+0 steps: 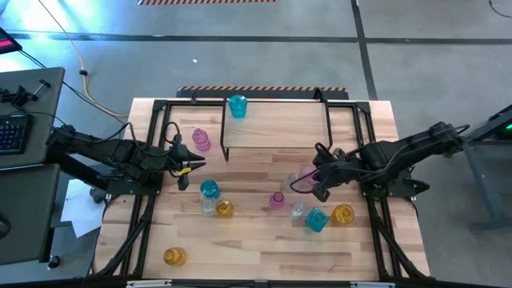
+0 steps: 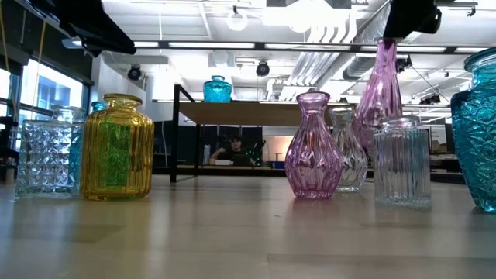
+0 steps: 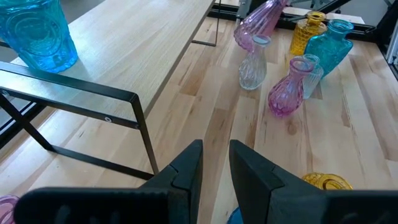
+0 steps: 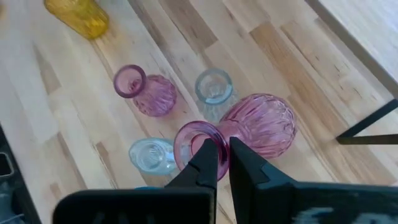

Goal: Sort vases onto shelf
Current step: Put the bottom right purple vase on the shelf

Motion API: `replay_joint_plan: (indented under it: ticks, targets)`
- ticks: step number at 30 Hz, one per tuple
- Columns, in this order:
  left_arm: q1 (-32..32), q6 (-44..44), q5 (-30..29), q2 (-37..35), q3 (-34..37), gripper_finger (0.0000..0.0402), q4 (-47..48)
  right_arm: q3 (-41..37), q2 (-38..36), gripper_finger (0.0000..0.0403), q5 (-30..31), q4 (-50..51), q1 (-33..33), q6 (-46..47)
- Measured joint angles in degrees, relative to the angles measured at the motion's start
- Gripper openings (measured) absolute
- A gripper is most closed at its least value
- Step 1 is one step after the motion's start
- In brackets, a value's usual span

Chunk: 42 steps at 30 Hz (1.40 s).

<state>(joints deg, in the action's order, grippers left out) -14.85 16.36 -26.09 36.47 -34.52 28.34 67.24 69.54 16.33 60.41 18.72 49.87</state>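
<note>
Pink vase [image 4: 252, 127]: your right gripper [image 4: 222, 155] is pinching its rim, lifted; left gripper [image 3: 214, 165] narrow, empty, near shelf [image 1: 280, 128].

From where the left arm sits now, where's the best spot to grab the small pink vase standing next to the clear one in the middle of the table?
Probably the narrow neck of the small pink vase, just under its flared lip. It stands upright, and its ribbed belly bulges too wide. Come straight down from above: two clear vases stand near it.
</note>
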Motion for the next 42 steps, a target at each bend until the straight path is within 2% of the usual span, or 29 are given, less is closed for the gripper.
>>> replay_joint_plan:
  ticks: [14, 28, 34, 38, 42]
  targets:
    - [0.0, 0.0, 0.0, 0.0, 0.0, 0.0072, 0.0, 8.6, -0.1, 0.0, 0.2, 2.5, 0.0, 0.0]
    - [0.0, 0.0, 0.0, 0.0, 0.0, 0.0072, 0.0, 16.4, -0.1, 0.0, 7.9, 12.1, -0.6, -0.9]
    - [0.0, 0.1, 0.0, 0.0, 0.0, 0.0072, 0.0, 19.9, -0.1, 0.0, 9.2, 13.7, -4.9, -2.8]
    - [0.0, 0.1, 0.0, 0.0, 0.0, 0.0072, 0.0, 21.6, -0.2, 0.0, 5.8, 14.0, -10.4, -5.0]
    - [0.0, 0.1, 0.0, 0.0, 0.0, 0.0072, 0.0, 23.8, -0.2, 0.0, -2.7, 12.8, -16.9, -8.6]
